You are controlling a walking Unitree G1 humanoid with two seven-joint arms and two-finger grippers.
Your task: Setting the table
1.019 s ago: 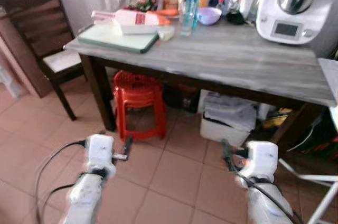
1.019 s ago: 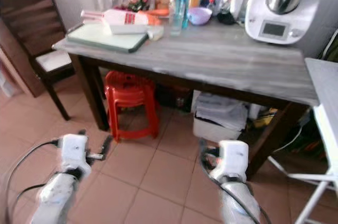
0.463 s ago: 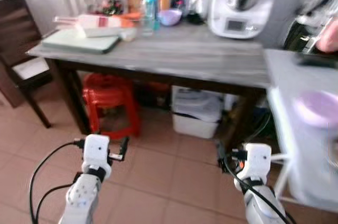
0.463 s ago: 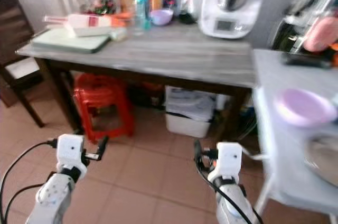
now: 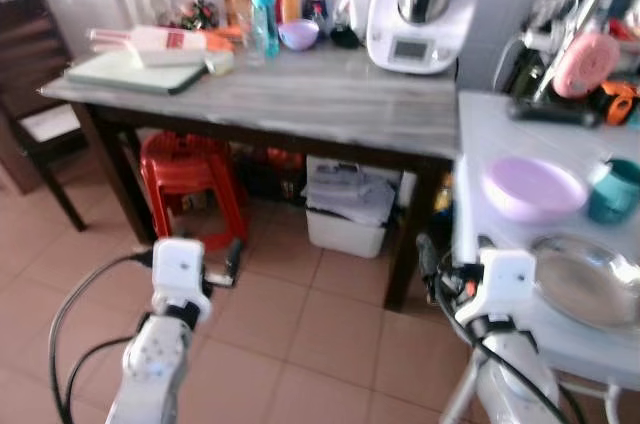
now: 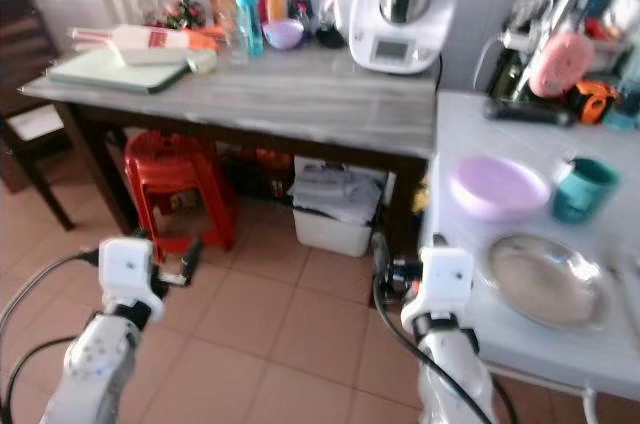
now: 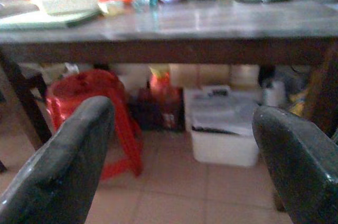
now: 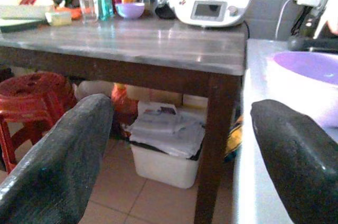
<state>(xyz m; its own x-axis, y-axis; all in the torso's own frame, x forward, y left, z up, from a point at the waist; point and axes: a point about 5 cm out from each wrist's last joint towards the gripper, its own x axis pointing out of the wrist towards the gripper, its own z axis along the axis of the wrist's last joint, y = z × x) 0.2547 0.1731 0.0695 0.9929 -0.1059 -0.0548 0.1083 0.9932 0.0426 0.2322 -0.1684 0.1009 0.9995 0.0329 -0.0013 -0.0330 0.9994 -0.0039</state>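
A white side table (image 5: 480, 144) at my right carries a shallow purple bowl (image 5: 533, 187), a teal cup (image 5: 612, 191) and a steel plate (image 5: 585, 279). The grey wooden table (image 5: 300, 104) ahead holds a small purple bowl (image 5: 298, 35), bottles (image 5: 263, 16), a green board (image 5: 130, 72) and a white kitchen machine (image 5: 420, 4). My left gripper (image 5: 233, 259) is held above table height over the tiled floor, open and empty. Just beside the side table's near edge, my right gripper (image 5: 426, 259) is also open and empty. Both wrist views show wide-apart fingers (image 7: 58, 166) (image 8: 58, 155).
Under the wooden table stand a red plastic stool (image 5: 195, 179) and a white bin (image 5: 350, 209) with papers. A dark wooden chair (image 5: 35, 94) is at the far left. Pink and orange items (image 5: 590, 69) lie at the back of the side table.
The camera has swung to the right, so the wooden table has slid left and the white side table with its dishes has come into full view. Both grippers stay raised and open.
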